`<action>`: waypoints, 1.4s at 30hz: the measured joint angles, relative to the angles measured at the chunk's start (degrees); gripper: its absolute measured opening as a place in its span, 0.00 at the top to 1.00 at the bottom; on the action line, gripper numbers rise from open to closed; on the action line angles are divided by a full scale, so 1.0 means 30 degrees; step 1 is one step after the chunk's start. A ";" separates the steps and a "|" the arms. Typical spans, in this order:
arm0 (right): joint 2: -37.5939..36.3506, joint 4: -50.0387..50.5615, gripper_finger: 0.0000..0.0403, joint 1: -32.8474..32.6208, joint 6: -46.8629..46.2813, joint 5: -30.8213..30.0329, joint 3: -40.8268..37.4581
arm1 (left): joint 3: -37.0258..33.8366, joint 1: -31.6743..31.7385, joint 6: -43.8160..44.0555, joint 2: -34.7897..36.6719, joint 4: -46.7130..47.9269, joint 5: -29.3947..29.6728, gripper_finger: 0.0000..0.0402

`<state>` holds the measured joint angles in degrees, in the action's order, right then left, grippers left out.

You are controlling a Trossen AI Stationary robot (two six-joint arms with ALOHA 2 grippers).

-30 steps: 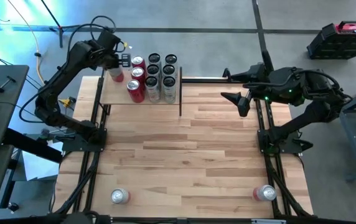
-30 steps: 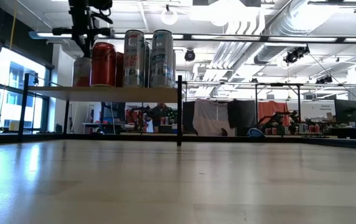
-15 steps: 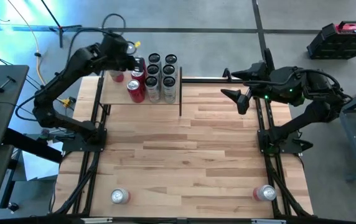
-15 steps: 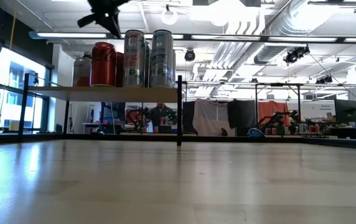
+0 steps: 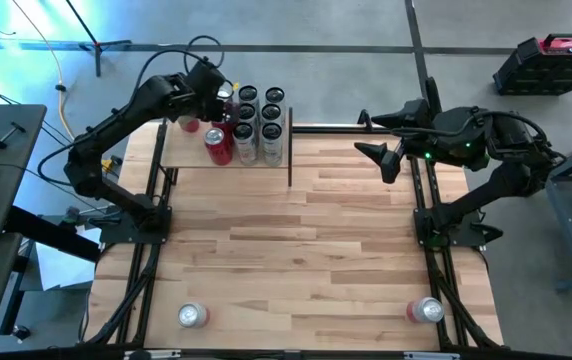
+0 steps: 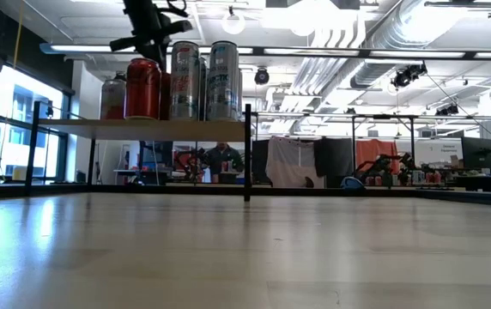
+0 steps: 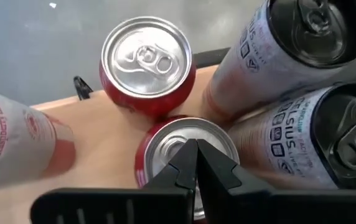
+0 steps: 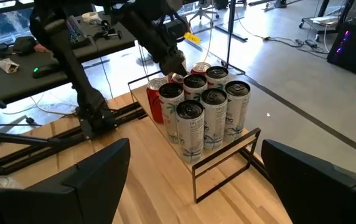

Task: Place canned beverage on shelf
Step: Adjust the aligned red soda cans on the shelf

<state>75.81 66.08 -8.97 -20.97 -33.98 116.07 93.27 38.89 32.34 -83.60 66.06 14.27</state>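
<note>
The shelf (image 5: 191, 150) stands at the table's far left, a light board between black posts. On it stand red cans, several tall white cans (image 5: 258, 125) and a pink-and-white can (image 5: 188, 123) at its left end. My left gripper (image 5: 224, 100) hovers shut above the red cans, its tips (image 7: 195, 158) over one red can's top (image 7: 165, 142) and beside another (image 7: 147, 59). In the low view it (image 6: 154, 47) sits above the can tops. My right gripper (image 5: 368, 138) waits open at the far right, above the table.
Two cans stand upright near the table's front edge, one at the left (image 5: 193, 316) and one at the right (image 5: 426, 311). The wooden tabletop (image 5: 306, 240) stretches between them and the shelf. Black frame rails run along both side edges.
My left gripper has swung toward the table's right along the shelf. It went from above the pink-and-white can at the left end to above the red cans, turning a little and staying shut. The cans have kept their places.
</note>
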 joint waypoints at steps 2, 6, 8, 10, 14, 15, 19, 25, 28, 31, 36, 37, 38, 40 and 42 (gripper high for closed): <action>0.0000 0.0007 0.14 0.0000 0.0000 0.0007 0.0000 | 0.0000 -0.0022 -0.0009 -0.0012 0.0075 -0.0023 1.00; 0.0000 0.0007 0.14 0.0000 0.0000 0.0015 0.0000 | 0.0000 -0.0022 -0.0146 -0.0012 0.0163 -0.0012 1.00; 0.0000 0.0011 0.14 0.0000 0.0026 0.0022 0.0000 | 0.0012 -0.0022 -0.0158 0.0000 0.0344 0.0003 1.00; 0.0000 0.0009 0.14 0.0000 0.0005 0.0022 0.0000 | 0.0029 0.0041 -0.0282 0.0024 0.0550 0.0008 1.00; 0.0000 0.0015 0.14 0.0000 0.0000 0.0025 0.0000 | 0.0029 0.0073 -0.0380 0.0025 0.0643 0.0076 1.00; 0.0000 0.0015 0.14 0.0000 -0.0001 0.0029 0.0000 | 0.0029 0.0073 -0.0478 0.0032 0.0667 0.0108 1.00; 0.0000 0.0015 0.14 0.0000 0.0000 0.0029 0.0000 | 0.0029 0.0073 -0.0685 0.0028 0.0714 0.0200 1.00; 0.0000 0.0015 0.14 0.0000 -0.0229 0.0036 0.0000 | 0.0029 0.0308 -0.0841 0.0131 0.1240 0.0448 1.00; 0.0000 0.0015 0.14 0.0000 -0.0350 0.0036 0.0000 | 0.0022 0.0458 -0.0851 0.0258 0.1287 0.0475 1.00; 0.0000 0.0015 0.14 0.0000 -0.0360 0.0036 0.0000 | 0.0015 0.0551 -0.0843 0.0364 0.1393 0.0373 1.00; 0.0000 0.0008 0.14 0.0000 -0.0363 0.0036 0.0000 | 0.0007 0.0554 -0.0860 0.0359 0.1260 0.0200 1.00; 0.0000 0.0010 0.14 0.0000 -0.0360 0.0036 0.0000 | 0.0000 0.0554 -0.0866 0.0359 0.1161 0.0174 1.00; 0.0000 0.0007 0.14 0.0000 -0.0364 0.0036 0.0000 | -0.0007 0.0554 -0.0867 0.0359 0.0991 0.0121 1.00; 0.0000 0.0007 0.14 0.0000 -0.0364 0.0036 0.0000 | -0.0007 0.0554 -0.0985 0.0359 0.0439 0.0108 1.00; 0.0000 0.0007 0.14 0.0000 -0.0357 0.0036 0.0000 | 0.0024 0.0554 -0.1414 0.0359 -0.0276 0.0098 1.00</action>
<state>75.81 66.11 -8.97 -22.04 -33.87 116.07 93.35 40.56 28.10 -82.52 65.23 14.57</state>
